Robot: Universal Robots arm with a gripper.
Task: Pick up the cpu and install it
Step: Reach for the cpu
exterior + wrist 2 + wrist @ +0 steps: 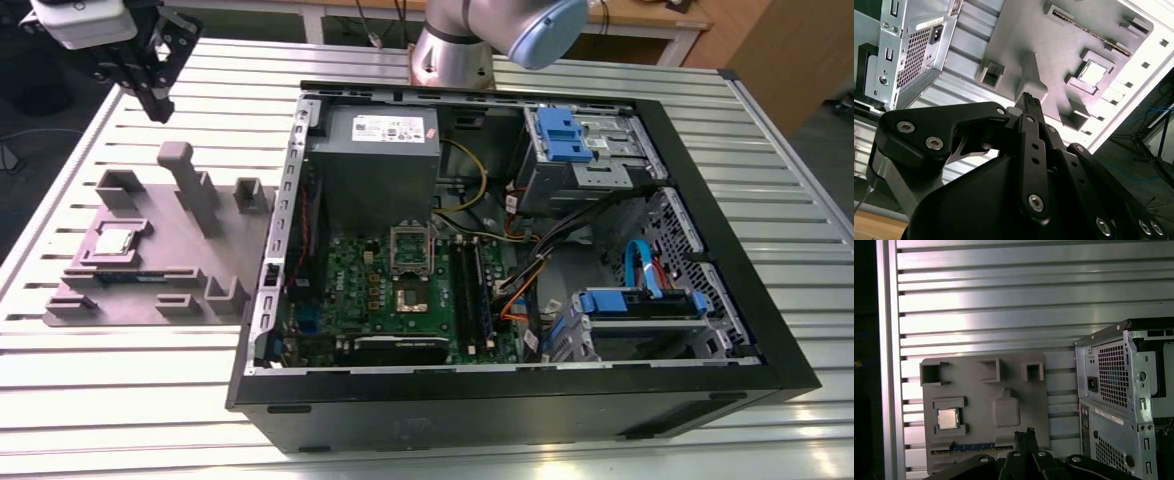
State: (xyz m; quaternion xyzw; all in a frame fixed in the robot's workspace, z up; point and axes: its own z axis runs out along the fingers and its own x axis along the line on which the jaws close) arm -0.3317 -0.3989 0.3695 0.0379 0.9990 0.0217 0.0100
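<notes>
Exterior view: gripper above table, jaws pressed together, holding nothing. Cpu sits in grey tray, beside open computer case. Power box white label: writing too small to read.

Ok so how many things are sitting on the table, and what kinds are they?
Open computer case: 1
Grey holder tray: 1
Shiny cpu chip, resting in the tray: 1
Memory stick, resting in the tray: 1
Total: 4
</notes>
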